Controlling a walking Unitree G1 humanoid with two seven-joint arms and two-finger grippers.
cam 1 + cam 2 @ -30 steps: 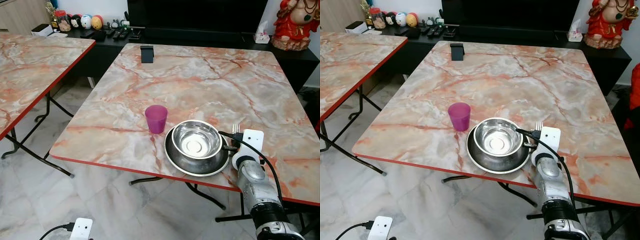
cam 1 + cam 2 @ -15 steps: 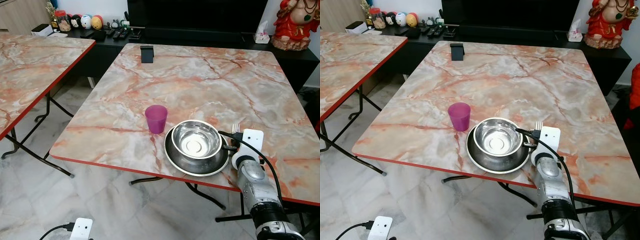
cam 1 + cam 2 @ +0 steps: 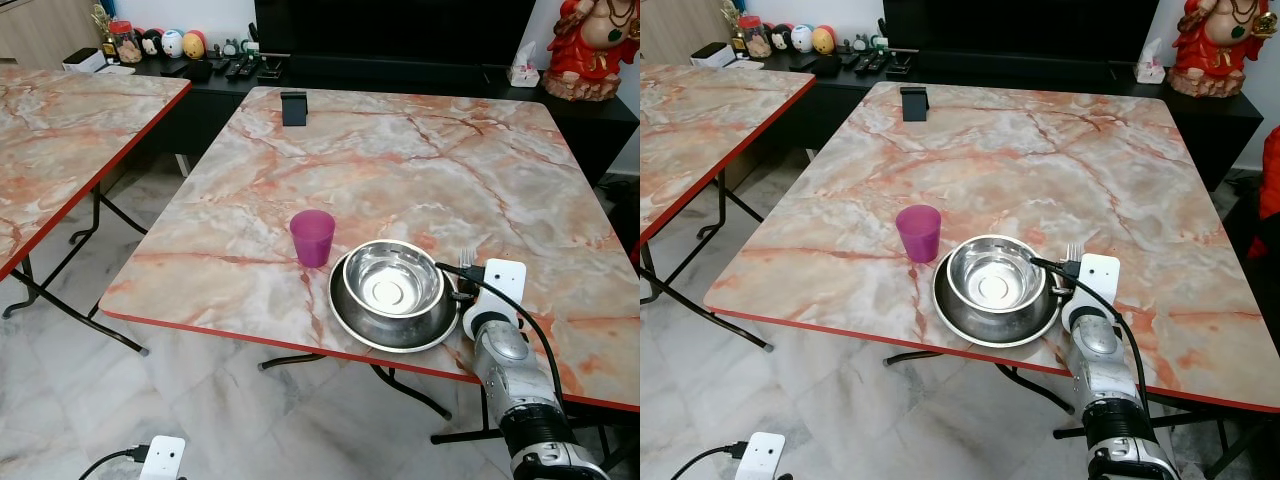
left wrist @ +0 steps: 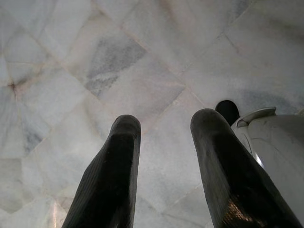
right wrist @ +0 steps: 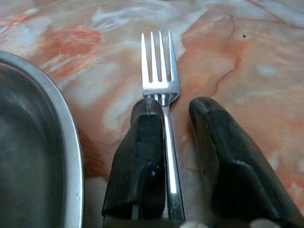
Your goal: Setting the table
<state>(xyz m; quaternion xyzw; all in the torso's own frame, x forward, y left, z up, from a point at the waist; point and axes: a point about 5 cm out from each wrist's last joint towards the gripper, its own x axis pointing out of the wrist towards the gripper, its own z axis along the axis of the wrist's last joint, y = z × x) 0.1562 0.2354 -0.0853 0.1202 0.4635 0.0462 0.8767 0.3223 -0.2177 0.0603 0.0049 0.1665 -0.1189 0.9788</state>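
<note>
**Fork beside the plate, right gripper around its handle**

Left eye view: a marble-patterned table (image 3: 400, 160) with a red edge carries a steel bowl (image 3: 392, 278) nested in a steel plate (image 3: 392, 318) near its front edge. A purple cup (image 3: 312, 237) stands just beside the plate on the robot's left, apart from it. A small black stand (image 3: 294, 107) sits at the far edge. The right arm reaches up from below the table edge, its white wrist box just right of the plate, with a black cable arching across to the bowl's rim. The tines of a fork (image 3: 465, 259) poke out above the wrist box. A second marble table (image 3: 70, 130) stands to the left, a red figurine (image 3: 597, 45) on the black sideboard behind.

Right eye view: the same layout; the fork's tines lie just right of the bowl, the wrist box hiding its handle. A tissue pack (image 3: 1149, 70) sits beside the figurine.

Left wrist view: the left gripper (image 4: 164, 137) hangs over pale marble floor tiles (image 4: 95, 61), its two black fingers apart with nothing between them.

Right wrist view: the right gripper (image 5: 172, 114) lies low over the tabletop with the fork between its fingers. The handle runs along the inner face of one finger (image 5: 142, 152), while a clear gap separates it from the other, so the jaws are apart rather than clamped. The plate's rim curves just beside the fork
</note>
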